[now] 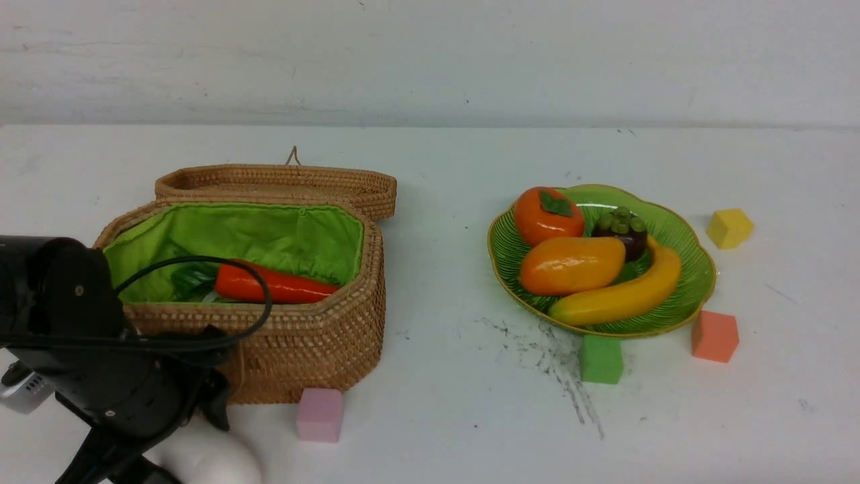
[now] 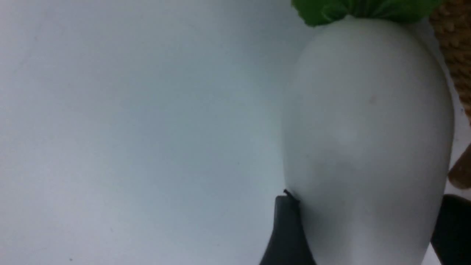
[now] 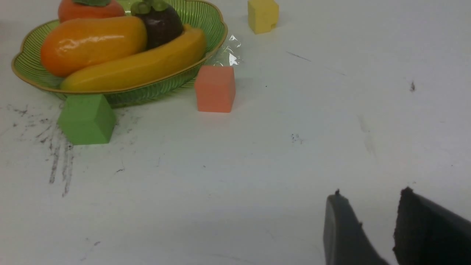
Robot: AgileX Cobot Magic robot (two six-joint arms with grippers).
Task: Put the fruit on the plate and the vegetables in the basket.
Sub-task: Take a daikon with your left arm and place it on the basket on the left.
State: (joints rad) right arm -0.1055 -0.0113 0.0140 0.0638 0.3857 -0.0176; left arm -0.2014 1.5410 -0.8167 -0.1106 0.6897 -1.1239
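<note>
I have the left hand [image 2: 362, 228] down at the near left corner of the surface [image 1: 443, 403], its fingers [image 2: 287, 232] spread wide on either side of the white radish [image 2: 368, 132]; whether they actually press it I cannot tell. The radish lies on the surface just outside the basket [image 1: 316, 336], close against the front wall, leaves toward the wicker. Inside on the green lining lies the carrot [image 1: 279, 286], and the lid [image 1: 282, 181] hangs open behind. A pink cube [image 1: 320, 415] sits at the basket's front corner. Between basket and plate [image 1: 692, 269] I see a broad bare strip. The plate carries persimmon [image 1: 547, 215], mango [image 1: 571, 265], mangosteen [image 1: 621, 232] and banana [image 1: 621, 296]; green [image 1: 601, 359], orange [image 1: 714, 336] and yellow [image 1: 729, 228] cubes crowd its rim. My right hand [image 3: 368, 228] hovers low, narrowly parted, empty.
</note>
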